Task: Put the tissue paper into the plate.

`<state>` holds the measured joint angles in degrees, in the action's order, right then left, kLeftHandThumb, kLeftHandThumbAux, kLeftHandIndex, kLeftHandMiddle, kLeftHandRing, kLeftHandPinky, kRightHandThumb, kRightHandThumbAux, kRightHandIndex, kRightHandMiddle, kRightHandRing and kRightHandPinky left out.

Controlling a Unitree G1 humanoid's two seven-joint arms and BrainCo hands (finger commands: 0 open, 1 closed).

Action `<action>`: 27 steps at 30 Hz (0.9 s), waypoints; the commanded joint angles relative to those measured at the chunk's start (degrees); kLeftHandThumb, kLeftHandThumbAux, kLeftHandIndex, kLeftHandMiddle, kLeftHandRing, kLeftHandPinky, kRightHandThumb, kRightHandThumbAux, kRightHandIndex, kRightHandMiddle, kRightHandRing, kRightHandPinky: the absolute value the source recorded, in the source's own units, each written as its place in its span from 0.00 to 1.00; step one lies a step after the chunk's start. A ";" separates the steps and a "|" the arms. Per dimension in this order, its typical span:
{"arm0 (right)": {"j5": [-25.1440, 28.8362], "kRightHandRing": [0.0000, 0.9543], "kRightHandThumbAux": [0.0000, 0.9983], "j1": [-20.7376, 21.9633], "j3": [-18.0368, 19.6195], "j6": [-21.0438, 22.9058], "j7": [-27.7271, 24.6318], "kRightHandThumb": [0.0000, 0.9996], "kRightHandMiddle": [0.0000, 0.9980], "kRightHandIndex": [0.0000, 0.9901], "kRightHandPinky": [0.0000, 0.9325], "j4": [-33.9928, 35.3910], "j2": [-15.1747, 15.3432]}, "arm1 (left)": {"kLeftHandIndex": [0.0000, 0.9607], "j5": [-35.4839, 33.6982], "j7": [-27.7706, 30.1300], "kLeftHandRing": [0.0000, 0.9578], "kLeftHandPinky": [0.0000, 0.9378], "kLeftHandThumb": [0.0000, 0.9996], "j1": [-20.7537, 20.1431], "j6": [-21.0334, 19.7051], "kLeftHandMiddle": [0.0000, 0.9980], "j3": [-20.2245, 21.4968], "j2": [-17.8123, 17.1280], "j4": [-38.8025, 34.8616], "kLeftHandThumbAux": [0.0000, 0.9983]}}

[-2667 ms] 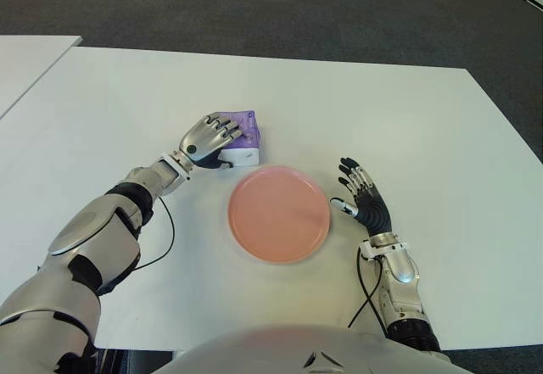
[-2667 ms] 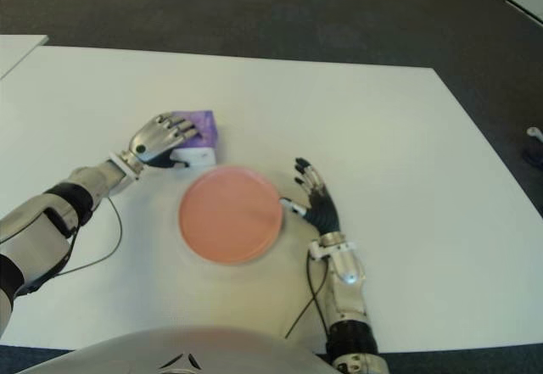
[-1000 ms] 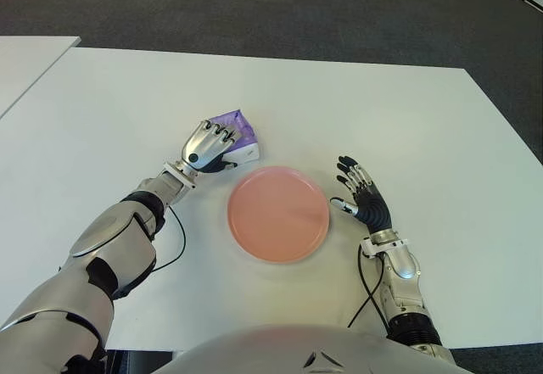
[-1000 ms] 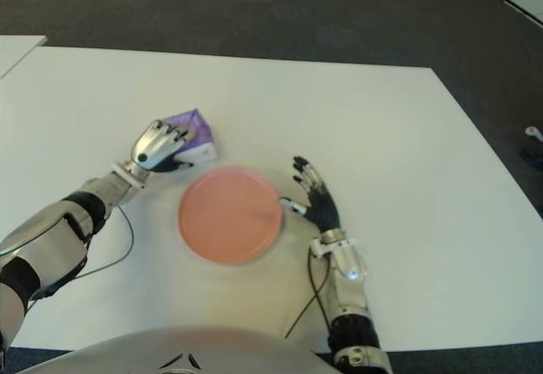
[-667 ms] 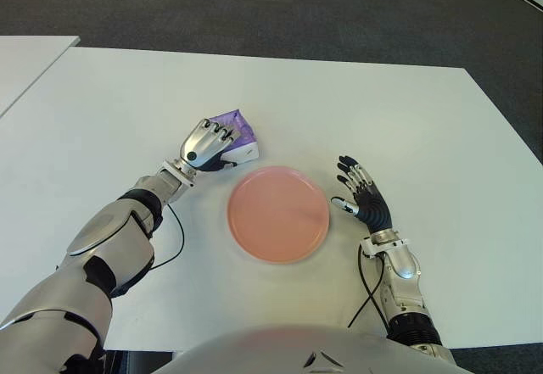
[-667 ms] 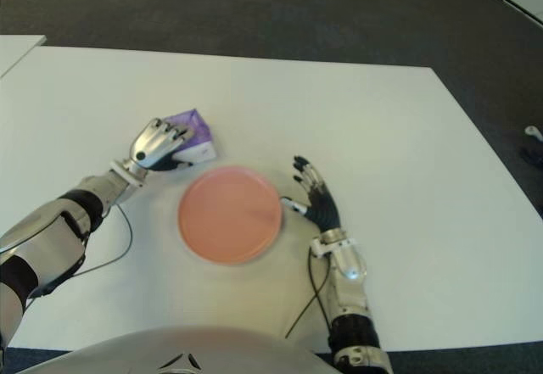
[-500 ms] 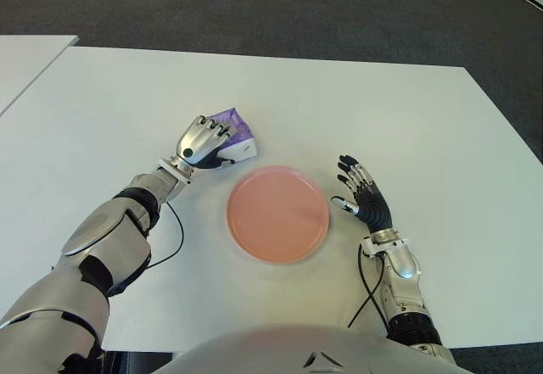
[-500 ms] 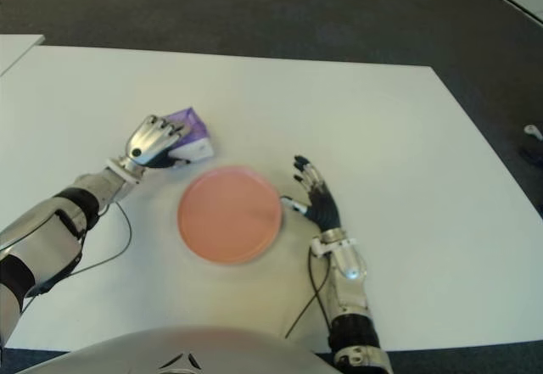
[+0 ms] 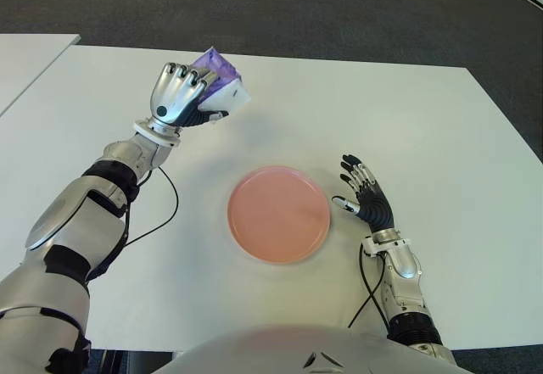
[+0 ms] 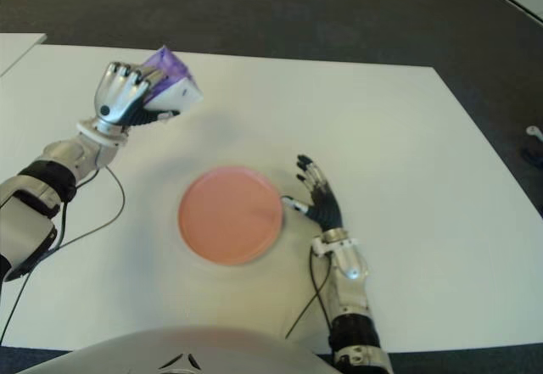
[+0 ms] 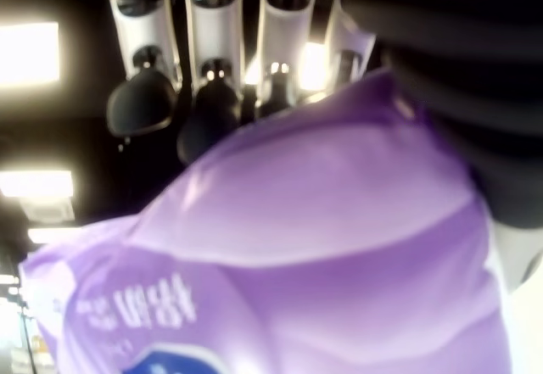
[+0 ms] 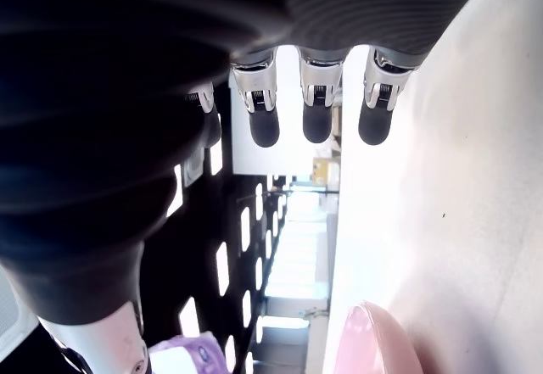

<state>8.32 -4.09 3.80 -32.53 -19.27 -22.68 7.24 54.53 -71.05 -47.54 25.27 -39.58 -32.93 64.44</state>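
Note:
A purple and white tissue pack (image 9: 219, 83) is held up off the white table (image 9: 407, 128) by my left hand (image 9: 181, 96), whose fingers are curled around it. The pack (image 11: 322, 247) fills the left wrist view, with the fingertips (image 11: 140, 107) wrapped over its far edge. It hangs above the table's far left part, well behind and to the left of the pink plate (image 9: 278, 214), which lies bare near the table's middle. My right hand (image 9: 363, 198) shows just right of the plate with its fingers spread and nothing in them.
A second white table (image 9: 25, 60) stands at the far left with a narrow gap between. Dark carpet (image 9: 297, 5) lies beyond the far edge. A black cable (image 9: 161, 213) trails from my left forearm over the table, left of the plate.
My left hand has lifted the tissue pack off the table beside the plate and carried it up and toward the far left. The right hand and the plate have stayed put.

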 commanded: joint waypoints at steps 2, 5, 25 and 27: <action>0.14 0.00 0.78 -2.31 -0.10 1.44 -0.30 0.00 0.00 0.00 0.00 -5.84 -0.94 | 0.46 0.30 -1.46 0.84 0.87 0.71 -0.03 2.26 0.82 2.43 -2.58 -7.34 0.70; 0.32 0.00 0.79 -1.94 -0.01 1.11 -0.45 0.00 0.00 0.00 0.00 -6.38 -1.09 | 0.46 0.76 -0.80 0.85 0.88 0.71 0.18 3.24 0.83 3.21 -3.83 -10.99 0.70; -0.11 0.00 0.80 -2.37 -0.24 3.38 1.54 0.00 0.00 0.00 0.00 -5.48 -1.88 | 0.46 2.93 5.19 0.89 0.91 0.71 6.46 5.23 0.87 5.94 -5.62 -26.84 0.70; -0.19 0.00 0.80 -2.44 -0.30 3.61 1.78 0.00 0.00 0.00 0.00 -5.30 -1.86 | 0.46 3.02 5.50 0.89 0.91 0.71 7.59 5.78 0.87 6.02 -5.35 -28.53 0.70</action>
<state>8.49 -2.57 3.97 -32.55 -18.08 -24.20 6.90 56.60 -66.76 -42.50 30.01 -33.84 -38.64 38.78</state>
